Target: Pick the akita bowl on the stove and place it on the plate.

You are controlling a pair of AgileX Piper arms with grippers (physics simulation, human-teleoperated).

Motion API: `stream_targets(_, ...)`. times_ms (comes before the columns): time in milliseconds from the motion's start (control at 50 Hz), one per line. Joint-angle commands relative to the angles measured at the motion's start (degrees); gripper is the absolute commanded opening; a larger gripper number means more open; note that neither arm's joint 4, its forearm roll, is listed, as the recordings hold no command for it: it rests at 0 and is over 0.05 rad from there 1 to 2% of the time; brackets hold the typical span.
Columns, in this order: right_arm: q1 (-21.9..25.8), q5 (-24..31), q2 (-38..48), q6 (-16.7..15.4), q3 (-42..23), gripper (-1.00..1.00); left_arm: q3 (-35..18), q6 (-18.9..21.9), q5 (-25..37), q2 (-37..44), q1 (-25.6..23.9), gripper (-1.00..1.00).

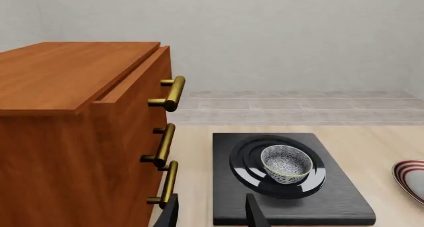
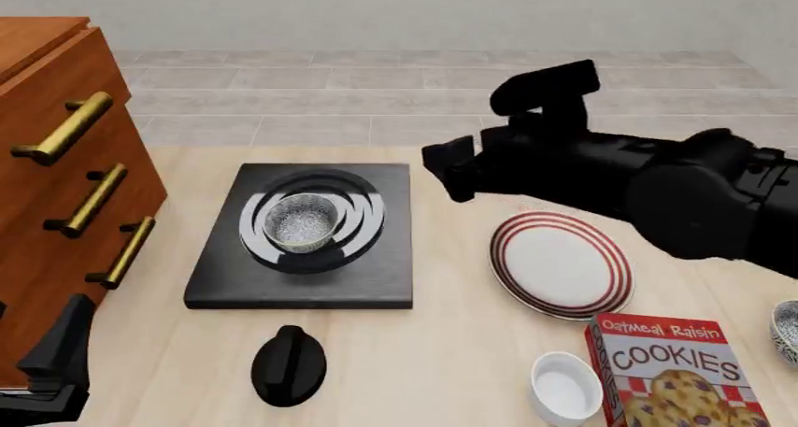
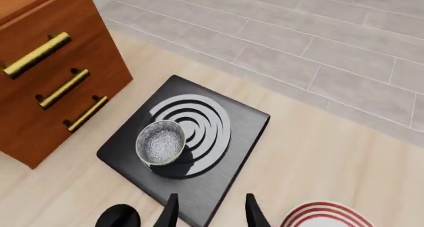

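The akita bowl [image 2: 303, 221] stands upright on the ring burner of the black stove [image 2: 374, 279], speckled inside and light outside. The red-striped white plate [image 2: 562, 263] lies to the right of the stove with nothing on it. My right gripper [image 2: 449, 170] hovers high between stove and plate; in its wrist view the right gripper [image 3: 210, 214] is open, with the bowl [image 3: 160, 142] well ahead. My left gripper [image 2: 56, 363] is low at the near left by the cabinet, and in its wrist view the left gripper [image 1: 212, 214] is open and holds nothing, short of the stove [image 1: 331, 202] and bowl [image 1: 286, 163].
A wooden drawer cabinet [image 2: 63, 184] with brass handles fills the left. A black round knob [image 2: 288, 364] lies in front of the stove. At the near right are a plain white cup-like bowl [image 2: 563, 387], a cookies box [image 2: 674, 371] and another bowl [image 2: 788, 329] at the edge.
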Motion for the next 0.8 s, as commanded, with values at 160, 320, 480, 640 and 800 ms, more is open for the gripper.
stream_targets(160, 2.17, -0.38, 11.94, 3.45, -9.99, 1.00, 0.00, -0.03, 0.00, 0.02, 0.00, 1.00)
stream_targets(320, 3.41, -0.99, 15.09, 4.09, -11.39, 1.00, 0.00, 0.03, 0.00, -0.02, -0.01, 1.00)
stream_targets(480, 5.00, -0.43, 19.48, 5.34, -15.09, 1.00, 0.00, -0.05, 0.01, 0.03, 0.01, 1.00)
stream_targets(640, 4.77, -0.80, 24.65, 5.94, -17.62, 1.00, 0.00, 0.03, -0.01, -0.02, 0.00, 1.00)
stream_targets(800, 4.49, -0.48, 28.39, 6.73, -20.46, 1.00, 0.00, -0.06, 0.01, 0.04, 0.00, 1.00)
